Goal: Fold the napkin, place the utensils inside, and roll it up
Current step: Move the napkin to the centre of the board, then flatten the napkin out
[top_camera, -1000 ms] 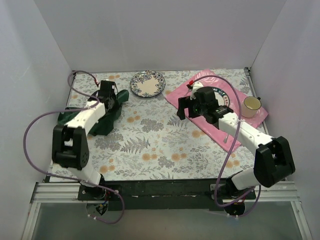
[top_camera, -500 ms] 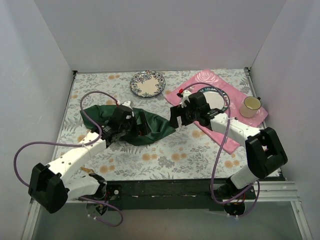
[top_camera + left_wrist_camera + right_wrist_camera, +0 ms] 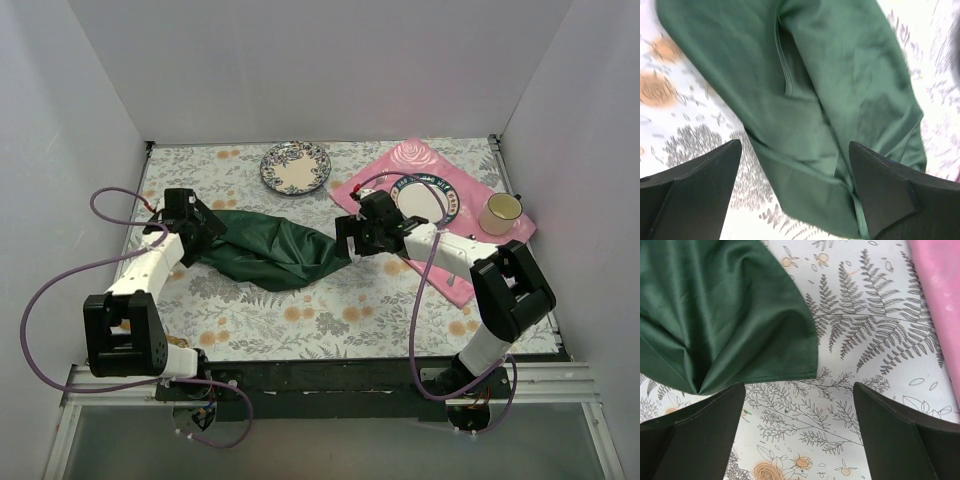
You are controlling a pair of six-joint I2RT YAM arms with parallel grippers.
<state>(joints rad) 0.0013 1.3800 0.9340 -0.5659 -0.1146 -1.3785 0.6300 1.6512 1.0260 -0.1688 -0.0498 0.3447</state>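
The dark green napkin (image 3: 272,253) lies rumpled and stretched out on the floral tablecloth between the two arms. My left gripper (image 3: 203,233) hangs over its left end, open; in the left wrist view a hemmed edge of the napkin (image 3: 830,100) runs between the spread fingers (image 3: 695,182), ungripped. My right gripper (image 3: 346,236) is open just off the napkin's right corner (image 3: 725,315), with only tablecloth between its fingers (image 3: 900,440). The utensils are partly in view on the pink placemat.
A patterned plate (image 3: 295,167) sits at the back centre. The pink placemat (image 3: 470,240) at the right carries a rimmed plate (image 3: 428,196) and a yellow cup (image 3: 502,212); its edge (image 3: 940,290) shows in the right wrist view. White walls enclose the table.
The napkin went from a bunch at the far left to lying spread across the middle. My left gripper opened, let it go and swung to its left end. The right gripper edged left toward its corner.
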